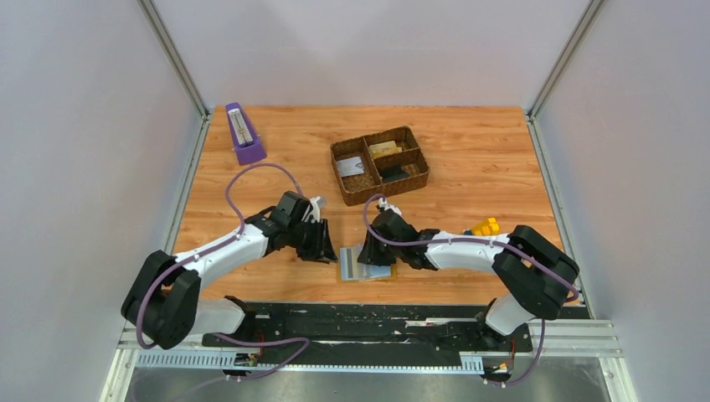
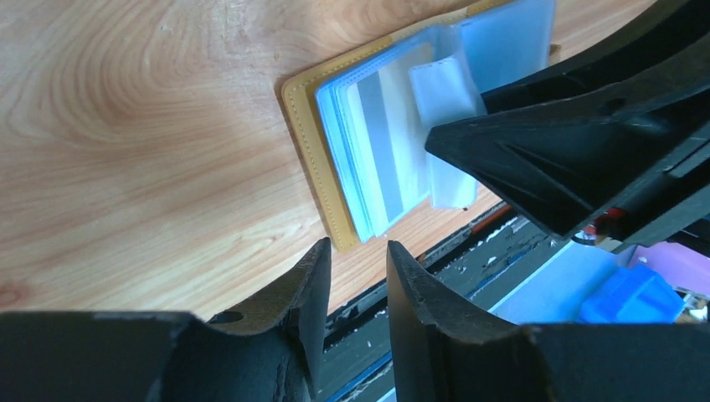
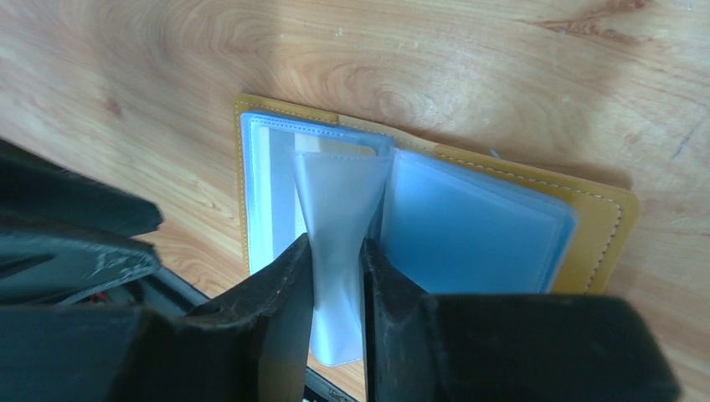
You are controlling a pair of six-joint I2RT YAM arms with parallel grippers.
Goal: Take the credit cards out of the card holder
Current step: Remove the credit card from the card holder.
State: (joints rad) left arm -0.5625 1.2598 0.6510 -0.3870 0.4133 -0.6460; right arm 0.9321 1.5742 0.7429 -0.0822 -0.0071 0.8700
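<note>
The card holder [image 1: 366, 265] lies open on the wood table near the front edge, mustard-yellow outside, light blue pockets up. It also shows in the left wrist view [image 2: 368, 159] and the right wrist view [image 3: 477, 222]. My right gripper [image 3: 335, 243] is shut on one clear pocket leaf [image 3: 339, 201] at the spine and holds it raised. A card with a grey stripe [image 3: 272, 193] sits in the left pocket. My left gripper [image 2: 358, 244] is narrowly open and empty, just off the holder's left near corner. From above, the left gripper [image 1: 328, 251] and right gripper [image 1: 368, 254] flank the holder.
A brown woven compartment tray [image 1: 379, 164] with cards in it stands behind the holder. A purple metronome [image 1: 244, 134] is at the back left. A yellow object [image 1: 486, 225] lies by the right arm. A black rail [image 1: 377, 322] runs along the front edge.
</note>
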